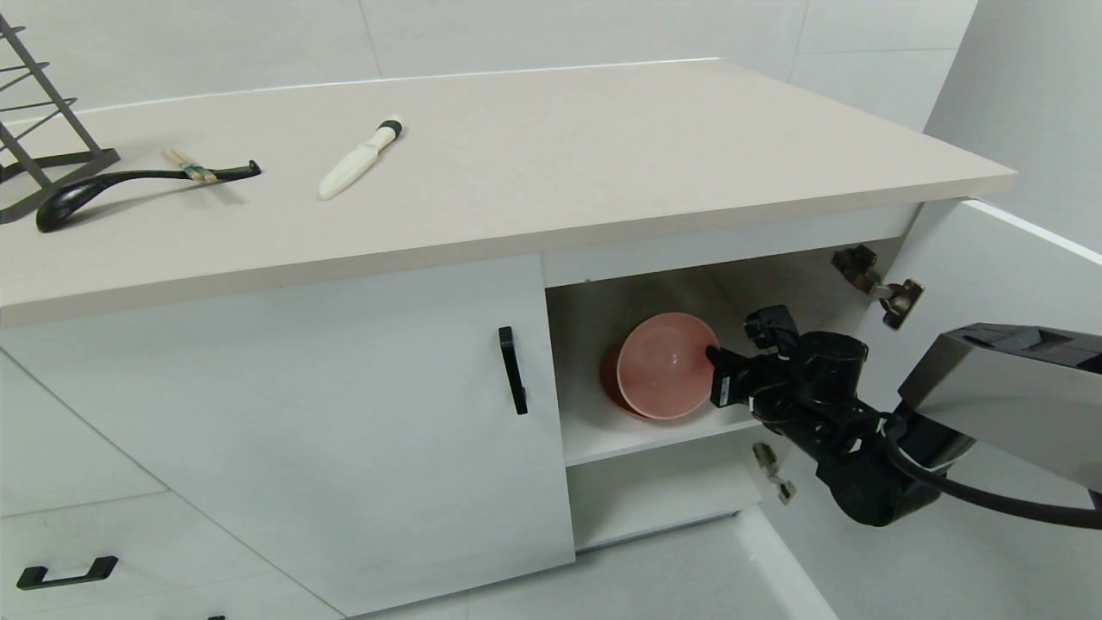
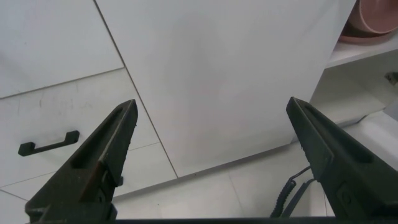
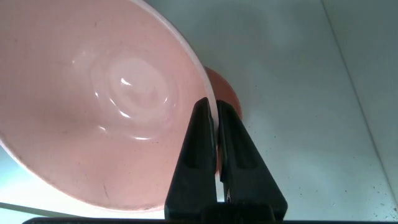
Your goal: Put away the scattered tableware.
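The right hand (image 1: pixel 715 375) reaches into the open right half of the cabinet and pinches the rim of a pink bowl (image 1: pixel 663 366). One finger is inside the rim and one outside, pressed together on the thin wall. The bowl stands tilted on its side on the upper shelf (image 1: pixel 620 435), its mouth facing out of the cabinet, and it leans against a darker red bowl (image 1: pixel 609 379) just behind it on the left. The right door (image 1: pixel 990 258) is swung wide open. The left door (image 1: pixel 344 413), with its black handle (image 1: pixel 513 370), is closed.

The left hand (image 2: pixel 211 106) is spread wide and holds nothing. It is low in front of the closed door, near a drawer handle (image 2: pixel 48 143).

On the table (image 1: pixel 603 146), at the far left, a black ladle (image 1: pixel 129 182) lies with chopsticks (image 1: pixel 191 165) across its stem, beside a wire rack (image 1: pixel 43 129). A white knife (image 1: pixel 357 159) lies to their right, apart from them.
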